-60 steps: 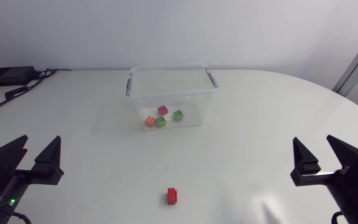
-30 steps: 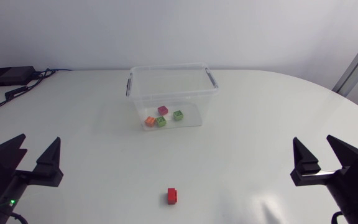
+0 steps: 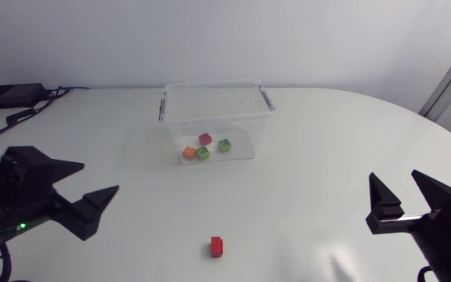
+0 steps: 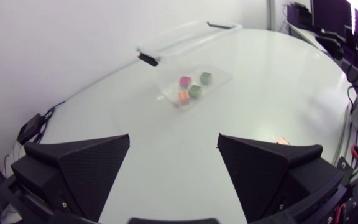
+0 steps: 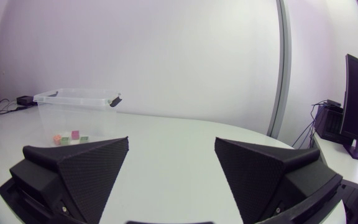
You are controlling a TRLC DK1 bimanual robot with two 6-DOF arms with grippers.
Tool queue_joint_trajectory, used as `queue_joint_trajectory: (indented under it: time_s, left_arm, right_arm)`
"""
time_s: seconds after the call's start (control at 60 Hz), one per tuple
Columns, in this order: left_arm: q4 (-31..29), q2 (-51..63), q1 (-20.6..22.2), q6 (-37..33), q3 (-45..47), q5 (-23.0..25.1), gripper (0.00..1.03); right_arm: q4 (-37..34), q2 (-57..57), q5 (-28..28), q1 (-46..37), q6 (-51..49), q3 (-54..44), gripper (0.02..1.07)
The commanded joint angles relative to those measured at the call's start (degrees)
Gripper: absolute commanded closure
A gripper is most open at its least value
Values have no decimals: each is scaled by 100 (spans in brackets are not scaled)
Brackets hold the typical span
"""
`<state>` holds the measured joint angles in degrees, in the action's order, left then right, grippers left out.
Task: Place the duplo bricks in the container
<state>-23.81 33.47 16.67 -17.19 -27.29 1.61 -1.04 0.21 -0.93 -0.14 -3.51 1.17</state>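
A clear plastic container (image 3: 218,117) stands at the back middle of the white table, with a pink brick (image 3: 205,139), an orange brick (image 3: 188,152) and two green bricks (image 3: 202,153) inside. A single red brick (image 3: 218,247) lies on the table near the front, in front of the container. My left gripper (image 3: 100,177) is open at the front left, pointing toward the middle with the red brick to its right. In the left wrist view the left gripper (image 4: 174,140) has the container (image 4: 185,56) far ahead. My right gripper (image 3: 394,176) is open and empty at the front right; the right wrist view shows the right gripper (image 5: 171,143) and the container (image 5: 73,99).
A black box with cables (image 3: 10,95) sits at the table's back left corner. Bare white tabletop lies between both grippers and the container. The table's rounded edge curves along the right side.
My left gripper has swung from facing the back to facing right, toward the table's middle, and has moved a little inward. It stays open. The right arm and the bricks have not moved.
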Motion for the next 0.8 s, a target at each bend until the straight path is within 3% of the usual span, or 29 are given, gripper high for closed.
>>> queue_joint_trajectory:
  time_s: [0.0,0.067,0.183,0.3,0.45,0.783]
  left_arm:
    - [-194,502,302,-346,-154,50,4]
    - [-282,915,645,-346,-286,42,4]
    - [-291,1733,724,-707,-435,68,4]
    - [-194,2269,1163,-979,-435,156,4]
    - [17,3148,1418,-1146,-567,666,4]
    - [404,4282,2025,-1304,-866,674,4]
  right_arm:
    - [34,-47,-30,-39,-124,-117,7]
    - [34,-47,-30,-39,-124,-117,7]
    - [42,-47,-39,-39,-124,-117,7]
    - [34,-47,-30,-39,-133,-117,7]
    - [34,-47,-39,-39,-124,-117,7]
    - [42,-47,-39,-39,-124,-117,7]
